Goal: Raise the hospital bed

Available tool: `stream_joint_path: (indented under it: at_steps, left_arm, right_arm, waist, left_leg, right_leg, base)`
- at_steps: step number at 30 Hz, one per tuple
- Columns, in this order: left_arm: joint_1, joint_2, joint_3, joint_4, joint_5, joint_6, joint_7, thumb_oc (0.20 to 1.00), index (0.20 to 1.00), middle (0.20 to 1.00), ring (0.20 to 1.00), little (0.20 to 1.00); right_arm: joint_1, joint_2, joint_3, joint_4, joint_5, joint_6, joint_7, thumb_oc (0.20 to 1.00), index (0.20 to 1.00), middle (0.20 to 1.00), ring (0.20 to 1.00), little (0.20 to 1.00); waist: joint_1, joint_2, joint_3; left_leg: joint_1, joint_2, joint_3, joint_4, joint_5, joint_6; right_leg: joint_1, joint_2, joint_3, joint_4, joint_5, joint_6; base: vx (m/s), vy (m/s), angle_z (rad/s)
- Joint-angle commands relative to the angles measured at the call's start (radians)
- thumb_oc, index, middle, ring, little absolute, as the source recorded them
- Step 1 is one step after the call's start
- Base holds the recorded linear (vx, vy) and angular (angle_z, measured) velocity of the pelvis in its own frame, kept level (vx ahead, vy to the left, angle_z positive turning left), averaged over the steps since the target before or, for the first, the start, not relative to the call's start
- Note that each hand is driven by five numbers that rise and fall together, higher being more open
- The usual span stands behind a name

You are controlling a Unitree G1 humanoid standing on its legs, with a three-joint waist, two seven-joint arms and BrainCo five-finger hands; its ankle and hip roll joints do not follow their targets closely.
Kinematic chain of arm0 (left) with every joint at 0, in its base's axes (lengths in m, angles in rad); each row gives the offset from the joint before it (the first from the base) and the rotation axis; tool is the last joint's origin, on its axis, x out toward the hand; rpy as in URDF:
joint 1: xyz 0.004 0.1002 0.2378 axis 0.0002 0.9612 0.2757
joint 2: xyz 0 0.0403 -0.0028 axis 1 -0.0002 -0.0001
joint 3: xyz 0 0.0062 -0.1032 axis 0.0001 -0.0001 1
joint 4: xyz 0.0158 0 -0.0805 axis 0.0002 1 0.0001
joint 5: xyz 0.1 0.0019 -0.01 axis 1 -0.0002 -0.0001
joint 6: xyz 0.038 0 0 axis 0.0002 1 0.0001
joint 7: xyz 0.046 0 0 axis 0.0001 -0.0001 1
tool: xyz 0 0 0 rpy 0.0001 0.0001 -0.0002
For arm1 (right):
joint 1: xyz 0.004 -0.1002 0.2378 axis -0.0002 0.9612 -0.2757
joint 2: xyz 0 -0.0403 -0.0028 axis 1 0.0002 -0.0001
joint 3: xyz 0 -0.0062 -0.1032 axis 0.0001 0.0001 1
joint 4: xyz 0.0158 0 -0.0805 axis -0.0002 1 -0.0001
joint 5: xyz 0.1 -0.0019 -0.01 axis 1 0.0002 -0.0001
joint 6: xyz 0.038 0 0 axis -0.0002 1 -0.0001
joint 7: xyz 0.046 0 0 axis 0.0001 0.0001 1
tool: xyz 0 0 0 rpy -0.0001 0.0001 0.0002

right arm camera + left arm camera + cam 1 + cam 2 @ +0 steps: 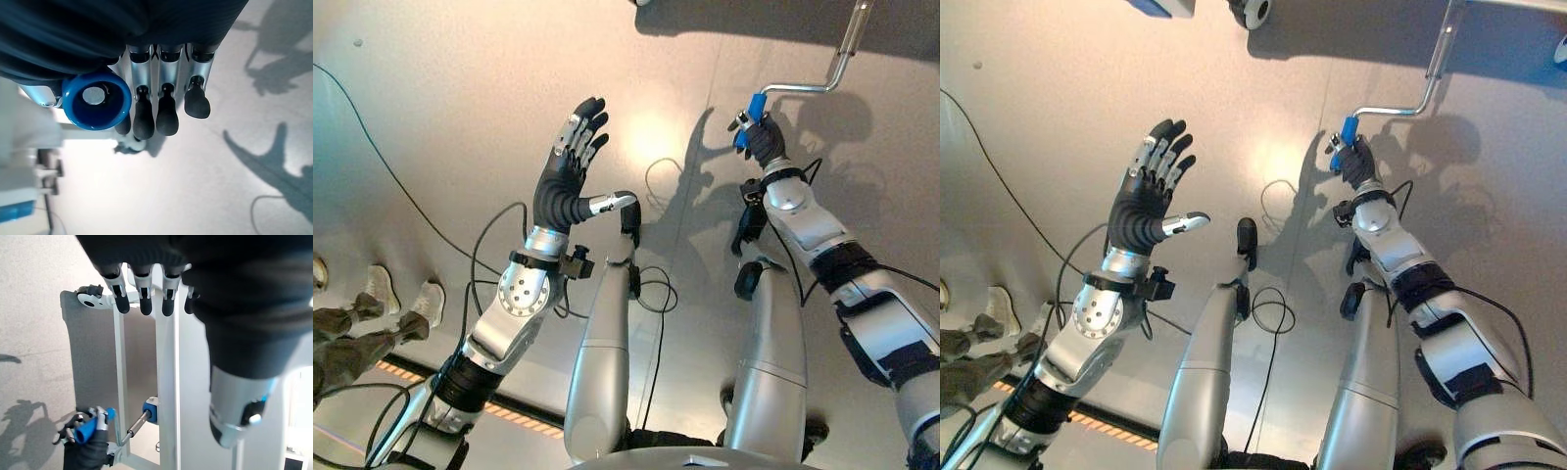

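The bed's silver crank point(808, 87) reaches down from the upper right and ends in a blue handle point(754, 110). My right hand point(767, 145) is shut on that handle; the right wrist view shows the blue handle end point(97, 100) tucked against the palm beside the curled fingers point(166, 105). My left hand point(566, 178) is held up over the floor left of centre, open, fingers straight, thumb spread, touching nothing. In the left wrist view, past my left hand's fingers point(142, 291), stand the bed's white frame point(166, 382), the blue handle point(90, 428) and my right hand point(88, 455).
A person's legs and pale shoes point(386, 294) are at the left edge. An orange floor strip point(509, 416) runs along the lower left. A bed castor point(1253, 12) and a blue part point(1160, 7) sit at the top edge.
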Motion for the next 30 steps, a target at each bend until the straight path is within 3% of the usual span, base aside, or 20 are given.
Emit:
stream_joint_path:
  at_steps: [1, 6, 13, 30]
  left_arm:
    - [0.039, 0.089, 0.021, -0.139, 0.015, -0.075, -0.03, 1.0, 1.0, 1.0, 1.0, 1.0]
    - [0.066, 0.12, 0.045, -0.155, 0.002, -0.081, -0.053, 1.0, 1.0, 1.0, 1.0, 1.0]
    - [0.121, 0.144, 0.094, -0.183, -0.001, -0.081, -0.07, 1.0, 1.0, 1.0, 1.0, 1.0]
    - [0.182, 0.121, 0.195, -0.221, -0.014, -0.087, -0.062, 1.0, 1.0, 1.0, 1.0, 1.0]
  right_arm:
    - [-0.069, 0.059, 0.018, -0.259, -0.012, -0.2, 0.044, 0.2, 0.2, 0.2, 0.2, 0.2]
    - [0.004, -0.019, -0.083, -0.383, 0.077, -0.25, 0.04, 0.2, 0.2, 0.2, 0.2, 0.2]
    - [0.178, -0.018, -0.248, -0.48, 0.265, -0.325, 0.066, 0.2, 0.2, 0.2, 0.2, 0.2]
    - [0.328, -0.019, -0.481, -0.504, 0.268, -0.387, -0.04, 0.2, 0.2, 0.2, 0.2, 0.2]
  waist:
    - [-0.003, -0.044, 0.006]
    - [-0.029, -0.076, 0.006]
    - [-0.058, -0.11, 0.006]
    - [-0.093, -0.158, 0.006]
  left_leg:
    - [0.012, -0.067, 0.025, -0.088, 0.052, 0.079]
    - [0.06, -0.055, 0.04, -0.128, 0.06, 0.08]
    - [0.097, -0.05, 0.048, -0.15, 0.061, 0.079]
    - [0.109, -0.041, 0.054, -0.137, 0.044, 0.083]
  right_leg:
    - [0.113, -0.012, 0.031, -0.069, -0.005, 0.094]
    - [0.161, 0.002, 0.034, -0.14, 0.028, 0.105]
    - [0.204, 0.008, 0.037, -0.195, 0.051, 0.109]
    - [0.221, 0.016, 0.049, -0.207, 0.047, 0.108]
  base:
    - [-0.08, 0.017, -0.04]
    - [-0.03, -0.004, -0.1]
    - [0.0, -0.01, -0.06]
    - [0.0, -0.007, -0.02]
